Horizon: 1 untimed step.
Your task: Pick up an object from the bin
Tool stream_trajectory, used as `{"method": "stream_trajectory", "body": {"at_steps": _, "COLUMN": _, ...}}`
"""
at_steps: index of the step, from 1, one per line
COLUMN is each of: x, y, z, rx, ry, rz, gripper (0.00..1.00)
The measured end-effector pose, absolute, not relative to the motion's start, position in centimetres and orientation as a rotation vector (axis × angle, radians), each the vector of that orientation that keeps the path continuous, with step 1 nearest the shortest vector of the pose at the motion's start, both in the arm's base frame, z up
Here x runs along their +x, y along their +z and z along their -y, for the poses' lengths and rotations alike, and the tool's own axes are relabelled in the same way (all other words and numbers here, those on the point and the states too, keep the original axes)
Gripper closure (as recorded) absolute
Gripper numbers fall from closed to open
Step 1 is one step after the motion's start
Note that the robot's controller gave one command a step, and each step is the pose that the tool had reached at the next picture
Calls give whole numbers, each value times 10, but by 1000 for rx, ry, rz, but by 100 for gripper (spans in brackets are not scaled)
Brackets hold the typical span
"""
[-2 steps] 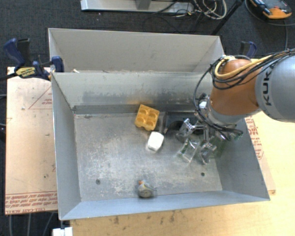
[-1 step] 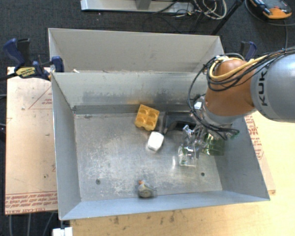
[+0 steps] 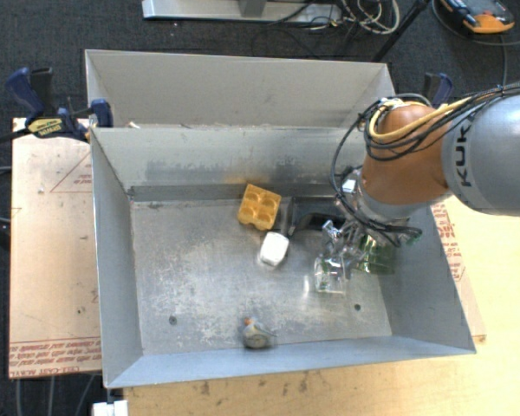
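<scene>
Alignment matters most in this step. In the middle of the grey metal bin [image 3: 113, 258] lie a small grey-brown round lump [image 3: 256, 334] by the front wall, a yellow plastic block with round pits [image 3: 260, 206] and, just below it, a small white rounded block [image 3: 274, 250]. Right of these the gripper [image 3: 332, 276] hangs low over bare floor, its fingers seemingly a little apart with nothing between them. A green flat piece [image 3: 380, 258] lies just beside it, partly under the wrist. Centring over that or the white block before closing would serve best.
</scene>
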<state>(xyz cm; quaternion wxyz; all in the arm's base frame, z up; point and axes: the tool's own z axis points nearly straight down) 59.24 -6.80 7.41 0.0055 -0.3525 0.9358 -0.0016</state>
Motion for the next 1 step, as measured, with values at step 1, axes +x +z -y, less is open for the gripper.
{"method": "stream_trajectory", "body": {"at_steps": 1, "x": 592, "y": 76, "z": 68, "rx": -1104, "ry": -4, "rz": -2931, "gripper": 100}}
